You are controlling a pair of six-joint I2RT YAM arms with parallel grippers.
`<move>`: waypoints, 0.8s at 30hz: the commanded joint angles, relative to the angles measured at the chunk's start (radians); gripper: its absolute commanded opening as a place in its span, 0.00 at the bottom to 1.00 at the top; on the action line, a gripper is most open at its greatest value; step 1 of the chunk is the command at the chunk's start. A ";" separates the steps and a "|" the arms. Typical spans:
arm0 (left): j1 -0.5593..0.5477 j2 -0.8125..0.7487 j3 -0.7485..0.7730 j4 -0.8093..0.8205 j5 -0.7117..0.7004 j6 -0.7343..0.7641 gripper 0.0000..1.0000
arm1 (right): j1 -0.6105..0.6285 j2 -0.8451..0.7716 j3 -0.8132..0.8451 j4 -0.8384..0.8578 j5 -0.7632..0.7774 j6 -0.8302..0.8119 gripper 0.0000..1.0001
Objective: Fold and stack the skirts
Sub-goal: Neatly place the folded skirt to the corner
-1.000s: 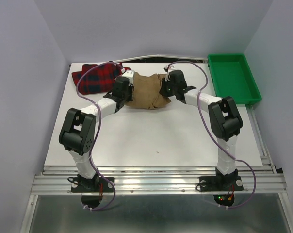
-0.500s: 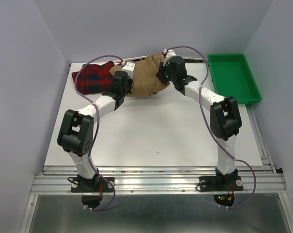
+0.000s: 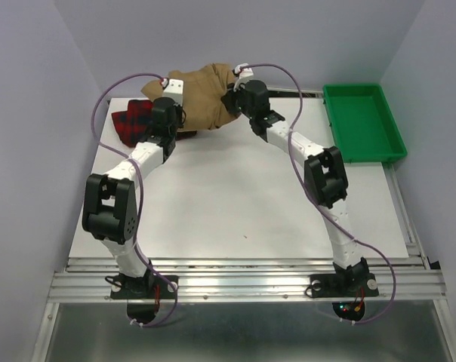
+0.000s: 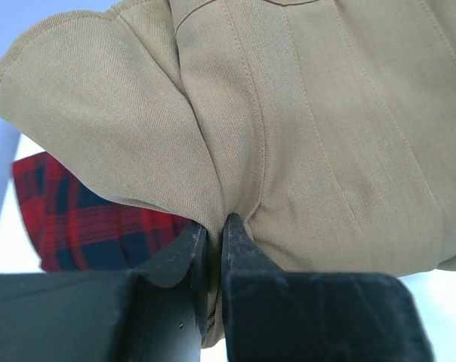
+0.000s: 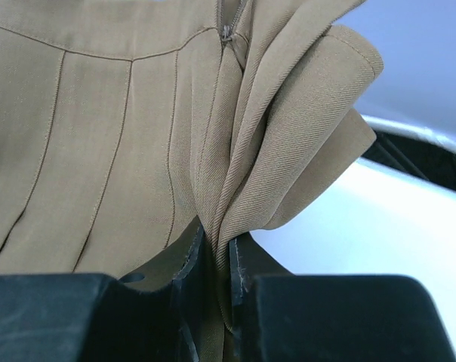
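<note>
the soft tan-brown cloth skirt (image 3: 204,96) is seen plain (same-coloured stitching); the soft red cloth skirt (image 3: 130,122) is checked navy-black.

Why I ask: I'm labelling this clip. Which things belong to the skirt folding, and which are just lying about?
In the job:
- tan-brown skirt, pinched by the left gripper and the right gripper
- red plaid skirt

Lying about:
- green plastic tray
- white table
</note>
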 commanded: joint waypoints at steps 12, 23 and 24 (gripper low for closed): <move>0.250 -0.075 -0.011 0.236 -0.012 0.020 0.00 | 0.125 0.430 0.488 0.524 0.063 -0.040 0.01; 0.381 0.023 -0.128 0.377 0.026 -0.054 0.00 | 0.164 0.680 0.594 0.824 0.129 -0.140 0.04; 0.387 0.038 -0.129 0.380 0.026 -0.061 0.00 | 0.164 0.702 0.614 0.826 0.127 -0.138 0.04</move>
